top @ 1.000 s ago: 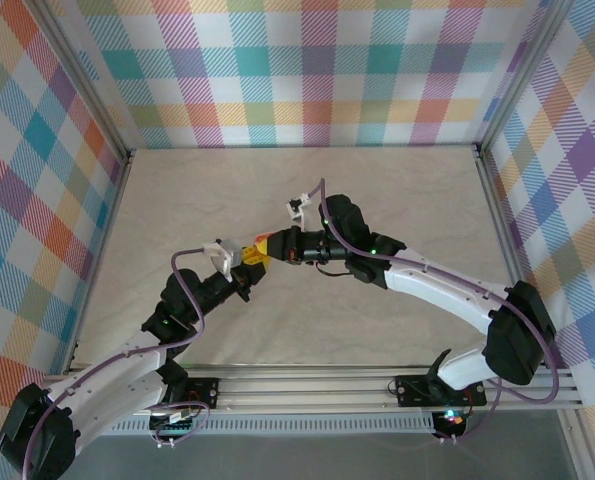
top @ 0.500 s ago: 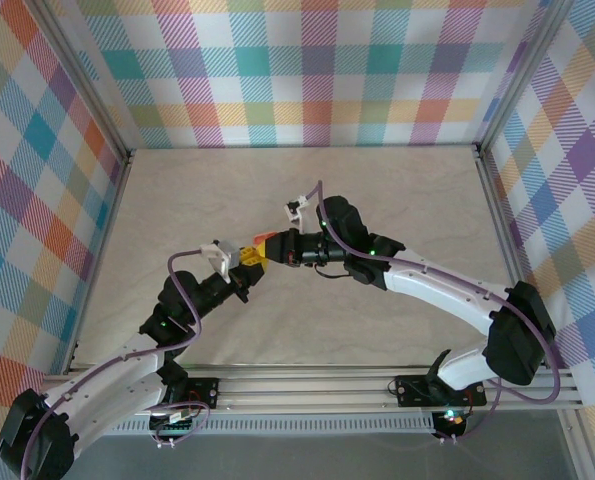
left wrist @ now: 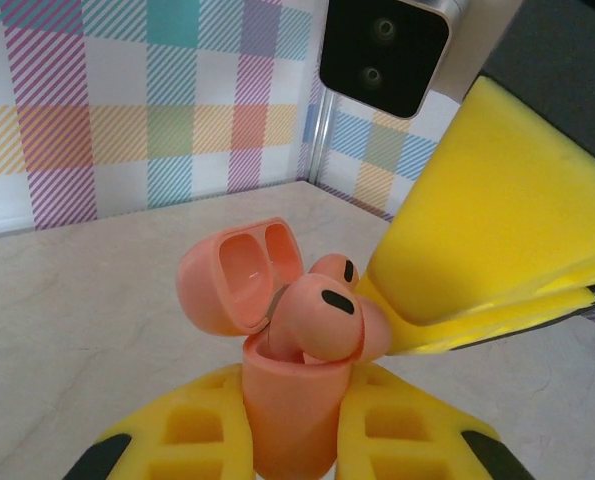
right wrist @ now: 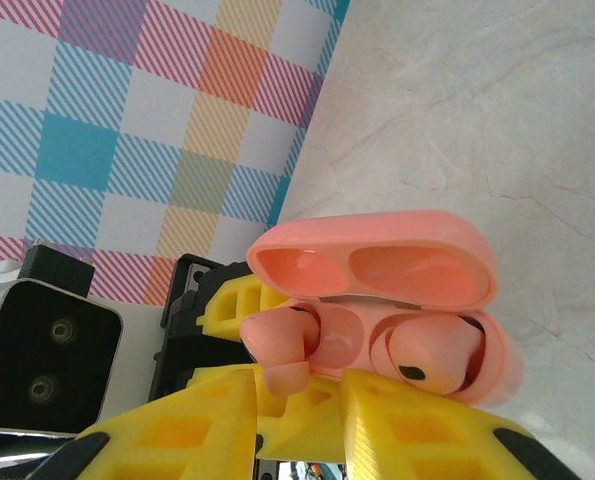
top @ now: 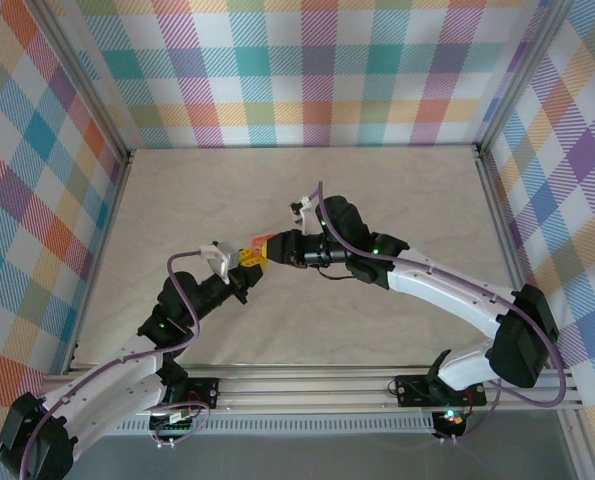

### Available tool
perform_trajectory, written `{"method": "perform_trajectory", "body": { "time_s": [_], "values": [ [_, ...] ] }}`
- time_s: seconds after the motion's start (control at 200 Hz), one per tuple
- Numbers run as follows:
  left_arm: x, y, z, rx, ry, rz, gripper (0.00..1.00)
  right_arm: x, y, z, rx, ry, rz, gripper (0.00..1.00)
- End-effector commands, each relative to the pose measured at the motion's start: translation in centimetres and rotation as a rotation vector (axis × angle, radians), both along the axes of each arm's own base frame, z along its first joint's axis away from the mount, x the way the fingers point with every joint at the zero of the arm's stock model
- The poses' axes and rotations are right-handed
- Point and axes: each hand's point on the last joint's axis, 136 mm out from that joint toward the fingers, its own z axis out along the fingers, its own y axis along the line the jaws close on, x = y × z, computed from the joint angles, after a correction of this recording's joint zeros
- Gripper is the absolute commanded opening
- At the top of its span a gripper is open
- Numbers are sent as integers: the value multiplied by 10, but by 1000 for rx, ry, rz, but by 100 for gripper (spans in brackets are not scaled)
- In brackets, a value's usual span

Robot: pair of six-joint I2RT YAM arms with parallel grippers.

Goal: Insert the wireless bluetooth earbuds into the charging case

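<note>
Left gripper (left wrist: 295,432): clamped together on the salmon-pink charging case (left wrist: 289,395), lid swung back, held up off the bench (top: 397,190). Right gripper (right wrist: 297,400): pinched shut a second ago, now parting on either side of one pink earbud (right wrist: 277,345), tilted at the mouth of its well and apparently not fully down. Second pink earbud (right wrist: 427,362) lying in the case alongside. Looks like a release straight after insertion; probably calls for a nudge to seat the tilted bud before closing the lid.
</note>
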Motion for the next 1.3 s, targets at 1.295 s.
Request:
{"method": "perform_trajectory", "body": {
  "time_s": [1.295],
  "values": [
    [-8,1,27,-37,-66,-15,0,-40,23,41,-190,-276,227,7]
  ]
}}
